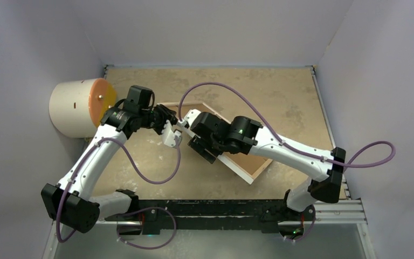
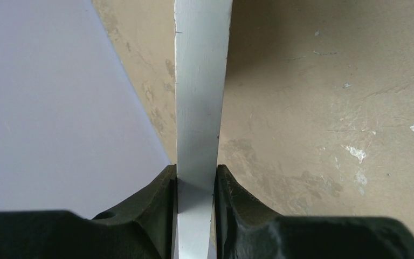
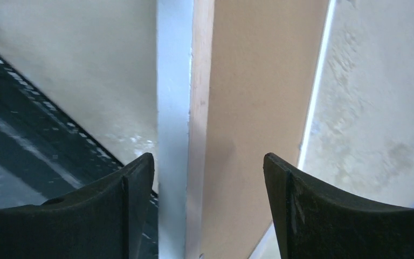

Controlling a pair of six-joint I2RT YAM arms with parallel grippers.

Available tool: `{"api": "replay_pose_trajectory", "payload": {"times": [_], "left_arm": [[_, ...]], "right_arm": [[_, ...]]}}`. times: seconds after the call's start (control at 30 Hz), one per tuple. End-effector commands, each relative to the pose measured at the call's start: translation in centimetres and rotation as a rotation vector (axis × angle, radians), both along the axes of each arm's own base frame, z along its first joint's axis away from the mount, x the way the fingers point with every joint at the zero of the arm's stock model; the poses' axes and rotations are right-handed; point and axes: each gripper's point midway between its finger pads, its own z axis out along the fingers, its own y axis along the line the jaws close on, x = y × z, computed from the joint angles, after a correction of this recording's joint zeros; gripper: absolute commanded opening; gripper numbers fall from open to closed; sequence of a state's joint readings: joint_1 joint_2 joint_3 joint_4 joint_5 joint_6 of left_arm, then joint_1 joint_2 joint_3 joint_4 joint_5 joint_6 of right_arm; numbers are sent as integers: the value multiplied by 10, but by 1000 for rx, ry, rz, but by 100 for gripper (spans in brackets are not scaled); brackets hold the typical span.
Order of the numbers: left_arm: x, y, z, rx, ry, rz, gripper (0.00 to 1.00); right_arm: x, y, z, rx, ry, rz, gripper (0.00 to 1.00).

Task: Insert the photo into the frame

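In the overhead view, the frame (image 1: 243,162) is held slanted above the table (image 1: 280,97), brown back up, mid-right. Only the left wrist view shows the left gripper (image 1: 167,127) (image 2: 197,172) clamped on the frame's white edge (image 2: 199,97). The right wrist view shows the right gripper (image 1: 202,148) (image 3: 209,162) spread wide, straddling the frame's near edge (image 3: 172,108) and holding nothing.

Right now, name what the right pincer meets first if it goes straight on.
The frame: its rim and brown back run ahead inside the open right pincer, so it likely meets nothing else first, though depth is unclear.
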State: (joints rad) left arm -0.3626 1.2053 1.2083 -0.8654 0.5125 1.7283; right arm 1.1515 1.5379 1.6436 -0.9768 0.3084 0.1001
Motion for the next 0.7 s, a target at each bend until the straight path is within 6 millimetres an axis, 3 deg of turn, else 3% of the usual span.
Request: {"api": "replay_pose_trajectory", "payload": {"times": [0.0, 0.1, 0.23, 0.27, 0.37, 0.47, 0.67], "left_arm": [[2, -6, 26, -71, -19, 13, 0], [3, -7, 26, -76, -16, 22, 0], [7, -9, 34, -100, -22, 38, 0], [8, -9, 36, -108, -24, 44, 5], [16, -10, 49, -169, -52, 95, 41], [28, -9, 77, -292, -99, 173, 80], [59, 16, 153, -610, -135, 364, 88]], "right_arm": [[7, -23, -12, -173, -113, -38, 73], [9, -23, -10, -189, -156, -50, 63], [13, -19, -5, -177, -194, -66, 33], [14, -18, -1, -160, -203, -75, 27], [20, -7, 17, -75, -235, -98, 17], [17, 4, 39, 30, -218, -113, 14], [44, 30, 90, 279, -148, -159, 14]]}}
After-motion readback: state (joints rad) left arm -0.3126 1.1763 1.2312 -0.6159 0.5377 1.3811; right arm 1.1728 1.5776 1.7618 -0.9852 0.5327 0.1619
